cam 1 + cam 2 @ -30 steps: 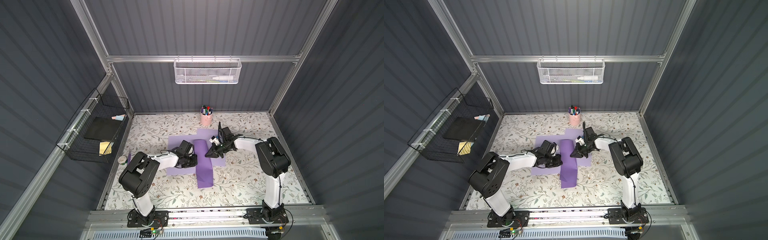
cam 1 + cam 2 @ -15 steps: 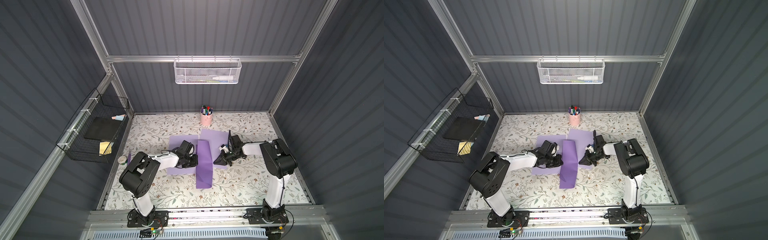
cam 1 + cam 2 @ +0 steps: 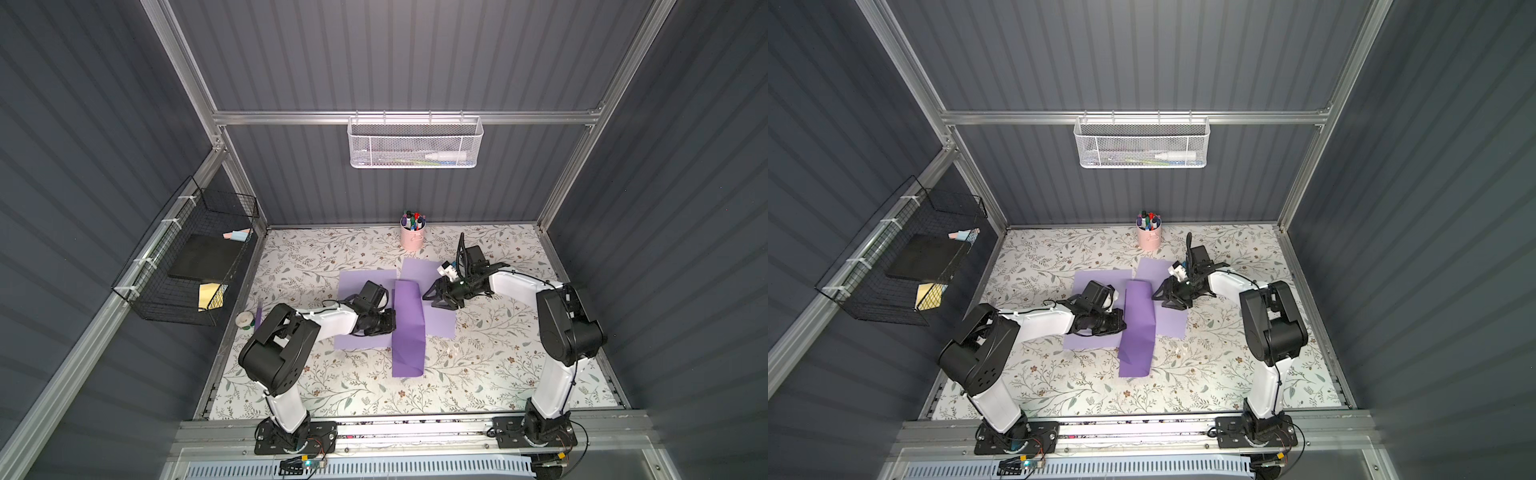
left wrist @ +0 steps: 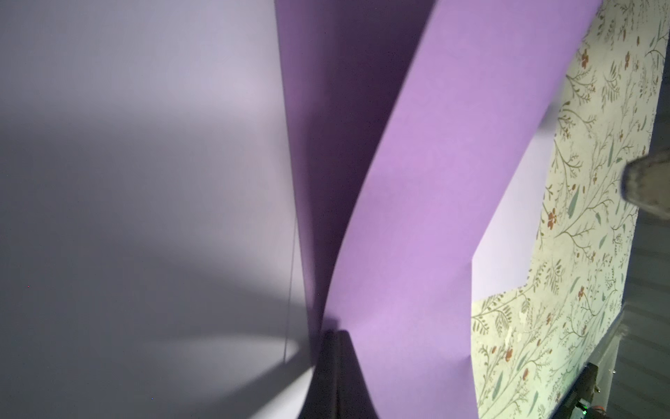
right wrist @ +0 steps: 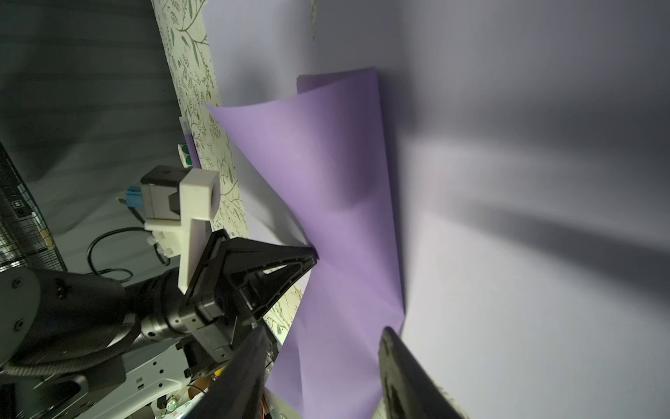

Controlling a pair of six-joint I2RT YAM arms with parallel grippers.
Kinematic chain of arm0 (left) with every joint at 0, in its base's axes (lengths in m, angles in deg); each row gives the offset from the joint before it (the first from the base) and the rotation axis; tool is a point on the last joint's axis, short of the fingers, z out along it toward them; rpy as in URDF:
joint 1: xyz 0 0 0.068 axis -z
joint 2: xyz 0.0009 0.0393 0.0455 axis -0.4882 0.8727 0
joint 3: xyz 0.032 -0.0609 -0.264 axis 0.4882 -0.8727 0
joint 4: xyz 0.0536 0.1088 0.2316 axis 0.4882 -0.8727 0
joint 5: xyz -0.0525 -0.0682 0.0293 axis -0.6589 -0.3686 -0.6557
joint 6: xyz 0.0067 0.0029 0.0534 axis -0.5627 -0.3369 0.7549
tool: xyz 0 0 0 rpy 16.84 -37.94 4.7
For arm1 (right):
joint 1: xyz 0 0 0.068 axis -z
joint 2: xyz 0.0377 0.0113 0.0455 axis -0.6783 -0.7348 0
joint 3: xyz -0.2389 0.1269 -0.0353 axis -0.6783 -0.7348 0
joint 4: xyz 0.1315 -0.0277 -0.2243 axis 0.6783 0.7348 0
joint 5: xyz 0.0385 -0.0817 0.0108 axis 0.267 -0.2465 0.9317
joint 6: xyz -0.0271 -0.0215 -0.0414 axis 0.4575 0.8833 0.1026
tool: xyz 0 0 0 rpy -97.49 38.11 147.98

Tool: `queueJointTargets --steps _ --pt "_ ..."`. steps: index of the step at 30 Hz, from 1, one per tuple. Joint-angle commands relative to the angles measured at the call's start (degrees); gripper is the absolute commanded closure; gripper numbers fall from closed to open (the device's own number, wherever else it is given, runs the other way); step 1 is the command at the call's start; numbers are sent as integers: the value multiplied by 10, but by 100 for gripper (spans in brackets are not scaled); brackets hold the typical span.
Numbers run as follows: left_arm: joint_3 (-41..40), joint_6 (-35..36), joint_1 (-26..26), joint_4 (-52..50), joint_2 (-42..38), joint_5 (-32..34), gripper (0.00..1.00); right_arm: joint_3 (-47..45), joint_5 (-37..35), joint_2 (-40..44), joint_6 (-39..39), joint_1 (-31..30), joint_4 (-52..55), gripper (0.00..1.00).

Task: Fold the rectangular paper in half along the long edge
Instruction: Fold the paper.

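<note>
Right gripper has let go of the paper and stands open, empty; left gripper pinches its edge. Floral desk, grey walls.

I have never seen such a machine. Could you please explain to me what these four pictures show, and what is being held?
Two robot arms stand at a flowered table; each ends in a two-fingered gripper. Two pictures look down from above; two come from cameras on the wrists. On the table lie pale lilac sheets, a pink cup of pens, and a darker purple paper bent over itself. The left gripper is shut on that paper's edge. The right gripper is open near it.
</note>
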Motion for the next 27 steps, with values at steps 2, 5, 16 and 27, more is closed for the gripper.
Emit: queueJointTargets --steps 2,5,16,27 --pt "-18 10 -3 -49 21 19 98 24 9 -51 25 1 13 51" --pt "-20 10 -3 -47 19 18 99 41 18 -80 24 -1 10 58" --pt "-25 10 -3 -42 14 16 98 79 60 -138 4 -12 -36 60" --pt "-28 9 -3 -38 14 13 98 103 92 -168 -11 -31 -65 61"
